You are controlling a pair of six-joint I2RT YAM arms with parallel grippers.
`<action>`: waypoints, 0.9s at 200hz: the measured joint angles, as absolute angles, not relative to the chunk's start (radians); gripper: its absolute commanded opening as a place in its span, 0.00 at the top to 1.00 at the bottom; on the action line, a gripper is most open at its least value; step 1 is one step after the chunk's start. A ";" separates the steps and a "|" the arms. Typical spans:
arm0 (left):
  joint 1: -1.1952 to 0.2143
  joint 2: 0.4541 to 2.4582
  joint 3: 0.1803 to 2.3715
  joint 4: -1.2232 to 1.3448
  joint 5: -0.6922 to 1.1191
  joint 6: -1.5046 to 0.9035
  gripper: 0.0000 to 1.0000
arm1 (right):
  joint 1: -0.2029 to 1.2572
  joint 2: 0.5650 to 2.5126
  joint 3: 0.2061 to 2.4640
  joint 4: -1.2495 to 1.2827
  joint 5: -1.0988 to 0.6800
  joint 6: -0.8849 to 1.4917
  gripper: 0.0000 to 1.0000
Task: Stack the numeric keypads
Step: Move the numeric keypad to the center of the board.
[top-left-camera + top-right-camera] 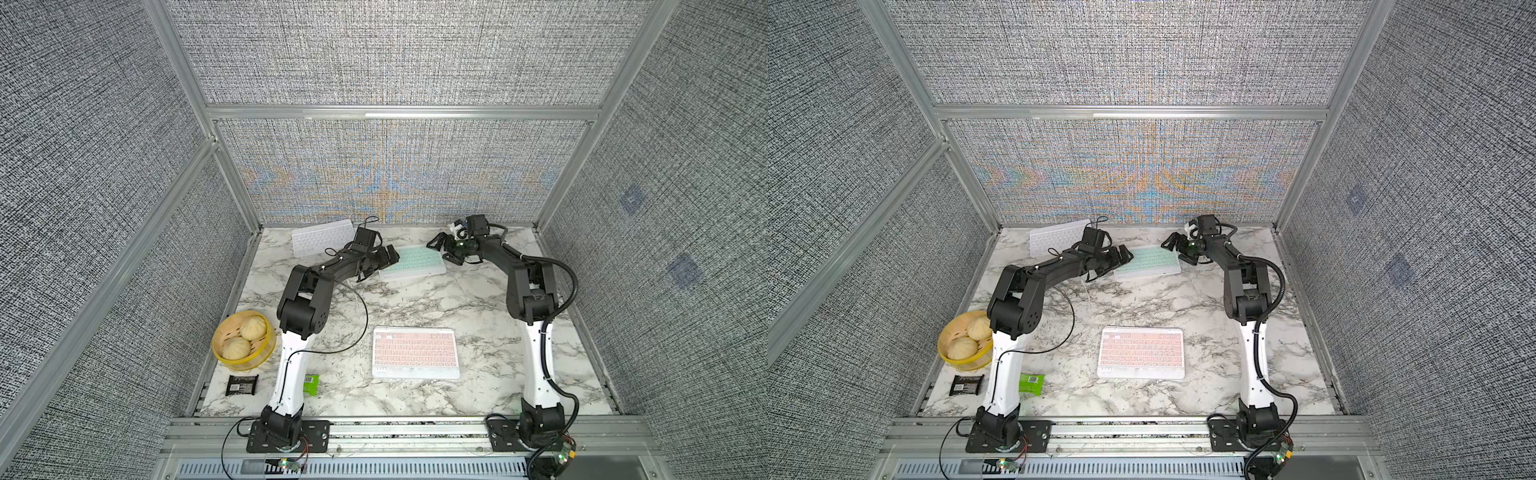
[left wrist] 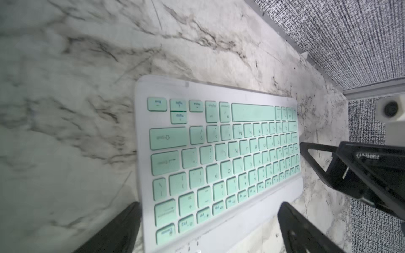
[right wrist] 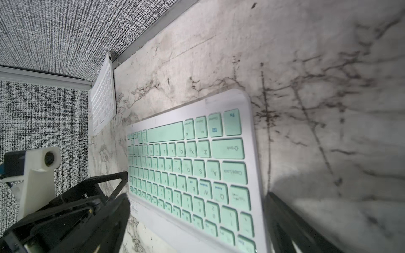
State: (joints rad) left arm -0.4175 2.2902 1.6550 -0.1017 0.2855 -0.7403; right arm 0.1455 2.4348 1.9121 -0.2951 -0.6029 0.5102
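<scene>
Probably light and stiff, all three keypads in view: thin hard plastic slabs, slick on marble, with no lip to hook from above. Best taken by the two short ends, or by one long edge tipped up first. No squeezing across the keys.

Near the front edge of the bench (image 1: 415, 307), about the middle: pink keypad (image 1: 417, 352), flat, keys up, white frame, well apart from both arms.

Further back, toward the far edge: mint keypad (image 1: 415, 262), flat and slightly askew, white frame. Left gripper (image 1: 387, 259) at its left end, right gripper (image 1: 444, 250) at its right end, both sets of jaws spread wide and holding nothing, contact not clear.

In the far left corner: white keypad (image 1: 318, 240), white keys, just beside the far wall
</scene>
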 measured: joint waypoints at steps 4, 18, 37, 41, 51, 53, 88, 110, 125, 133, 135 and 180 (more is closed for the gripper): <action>-0.417 2.285 1.645 -0.100 0.280 -0.740 0.01 | 0.152 2.425 1.893 -0.283 -0.601 0.513 0.04; -0.415 2.257 1.594 -0.076 0.257 -0.740 0.02 | 0.178 2.387 1.824 -0.236 -0.582 0.519 0.04; -0.415 2.212 1.512 -0.036 0.238 -0.739 0.03 | 0.210 2.326 1.724 -0.179 -0.545 0.526 0.04; -0.415 2.201 1.492 -0.022 0.234 -0.739 0.03 | 0.218 2.309 1.694 -0.165 -0.534 0.529 0.04; -0.416 2.170 1.436 0.007 0.230 -0.738 0.03 | 0.235 2.267 1.624 -0.131 -0.514 0.538 0.04; -0.416 2.163 1.424 0.014 0.228 -0.738 0.03 | 0.239 2.256 1.605 -0.121 -0.509 0.540 0.04; -0.444 2.037 1.208 0.118 0.207 -0.744 0.04 | 0.281 2.087 1.313 0.030 -0.463 0.600 0.04; -0.459 1.949 1.085 0.150 0.218 -0.757 0.03 | 0.289 2.004 1.174 0.098 -0.455 0.622 0.04; -0.463 1.898 1.029 0.138 0.235 -0.759 0.02 | 0.290 1.968 1.112 0.131 -0.463 0.632 0.04; -0.463 1.876 1.010 0.124 0.241 -0.759 0.02 | 0.290 1.955 1.088 0.143 -0.474 0.635 0.04; -0.463 1.870 1.005 0.118 0.243 -0.759 0.02 | 0.290 1.952 1.082 0.146 -0.477 0.635 0.04; -0.457 1.802 0.970 -0.009 0.218 -0.739 0.01 | 0.286 1.881 1.007 0.125 -0.480 0.653 0.04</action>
State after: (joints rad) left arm -0.4572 1.8015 0.9699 -0.0086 0.2184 -0.7391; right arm 0.2855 1.8809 1.0073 0.1249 -0.4805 0.6529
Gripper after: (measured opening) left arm 0.987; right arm 0.959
